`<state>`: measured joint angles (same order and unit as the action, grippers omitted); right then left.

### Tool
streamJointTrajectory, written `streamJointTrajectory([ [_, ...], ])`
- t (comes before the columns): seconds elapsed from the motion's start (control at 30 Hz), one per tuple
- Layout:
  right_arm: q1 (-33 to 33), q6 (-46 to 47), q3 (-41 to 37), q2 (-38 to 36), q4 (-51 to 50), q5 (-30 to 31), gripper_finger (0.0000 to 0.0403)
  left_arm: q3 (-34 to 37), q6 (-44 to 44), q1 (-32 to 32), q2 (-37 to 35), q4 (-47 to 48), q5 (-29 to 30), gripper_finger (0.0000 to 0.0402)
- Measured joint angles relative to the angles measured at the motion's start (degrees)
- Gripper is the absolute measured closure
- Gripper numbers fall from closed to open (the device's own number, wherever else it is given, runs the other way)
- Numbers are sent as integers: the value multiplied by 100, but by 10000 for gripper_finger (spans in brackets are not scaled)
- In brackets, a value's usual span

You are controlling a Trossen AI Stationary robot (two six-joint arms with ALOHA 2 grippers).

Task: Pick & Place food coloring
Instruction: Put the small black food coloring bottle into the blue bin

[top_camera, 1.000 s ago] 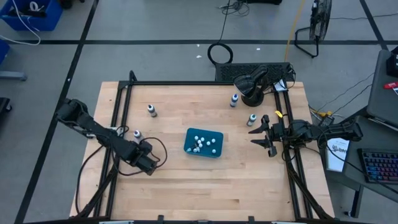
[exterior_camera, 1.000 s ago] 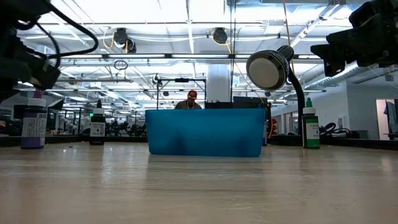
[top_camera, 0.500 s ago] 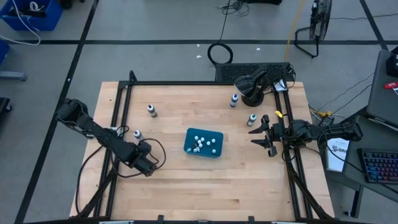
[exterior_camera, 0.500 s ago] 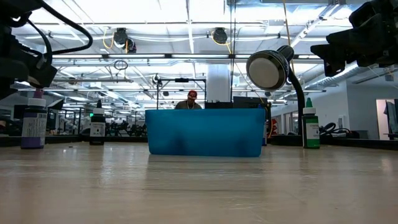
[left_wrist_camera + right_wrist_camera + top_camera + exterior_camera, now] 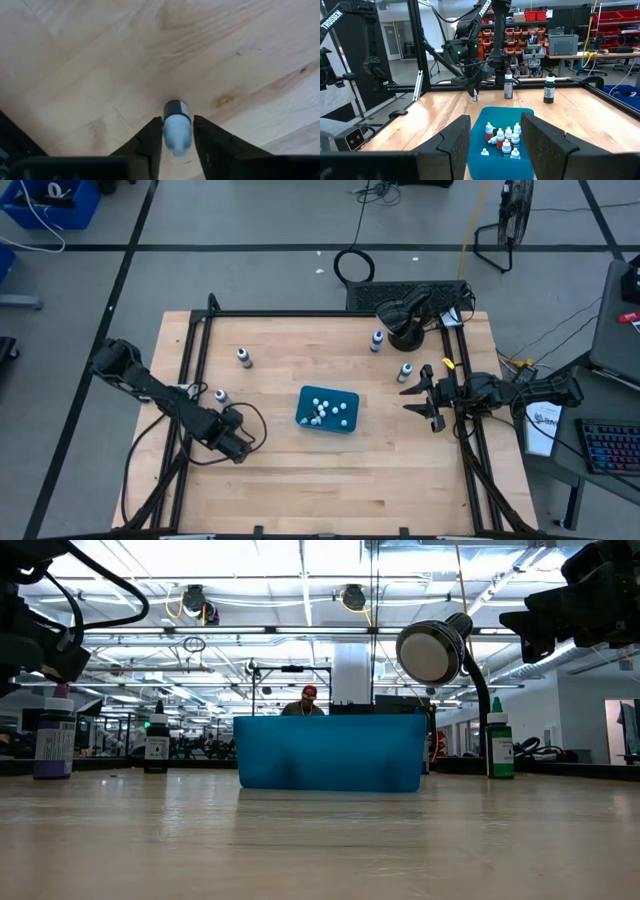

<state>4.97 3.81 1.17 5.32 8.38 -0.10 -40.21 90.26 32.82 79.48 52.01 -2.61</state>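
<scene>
Landmark: teal tray [image 5: 328,410], near the middle of the wooden table [image 5: 330,470].

Small food-coloring bottles [image 5: 504,139] stand bunched inside the tray, white caps up, some with reddish bodies. The wide strip of table on the near side of the tray is bare wood, clear to the near edge.

Left gripper [image 5: 243,445] hangs above the table to the tray's left, well apart from it. In the left wrist view its fingers [image 5: 148,145] are closing around one small white-capped bottle [image 5: 176,130], standing on the wood. One taller dark bottle [image 5: 220,396] stands just beyond that gripper.

Right gripper [image 5: 420,395] waits to the tray's right, facing it, jaws standing apart with nothing between them. A green-capped bottle [image 5: 499,746] stands near it.

Farther back: another dark bottle [image 5: 243,357] beyond the tray to the left, a fourth [image 5: 376,340] to the right, just beside the black round object [image 5: 400,315] at the far right corner. Black frame rails [image 5: 195,370] run along the table's side and far edges.

Bottle labels too small to read. "TROSSEN" [image 5: 331,19] reads on a frame post. In the low view the tray wall hides its contents; a person [image 5: 307,700] shows partly above it.
</scene>
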Motion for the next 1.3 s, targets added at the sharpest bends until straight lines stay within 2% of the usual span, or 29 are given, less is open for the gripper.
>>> streamJointTrajectory([
  [0.13,1,0,0,0,0,0,238,-7,-309,-28,0,-6,30,336],
  [0.33,2,-1,0,0,0,0,238,-370,-1338,-417,4,14,661,337],
  [0.57,2,0,0,0,0,0,239,-1932,-3849,-1402,4,78,1452,337],
  [0.7,2,0,0,0,0,0,237,-2953,-5300,-2102,133,89,1487,337],
  [0.87,0,-2,-1,0,1,0,238,-3986,-6644,-2767,769,160,1177,337],
  [1.03,0,-2,-2,0,9,0,237,-4724,-7402,-3078,1834,654,968,337],
  [1.3,0,-1,-1,0,5,0,238,-4870,-7644,-3322,2946,817,1021,337],
])
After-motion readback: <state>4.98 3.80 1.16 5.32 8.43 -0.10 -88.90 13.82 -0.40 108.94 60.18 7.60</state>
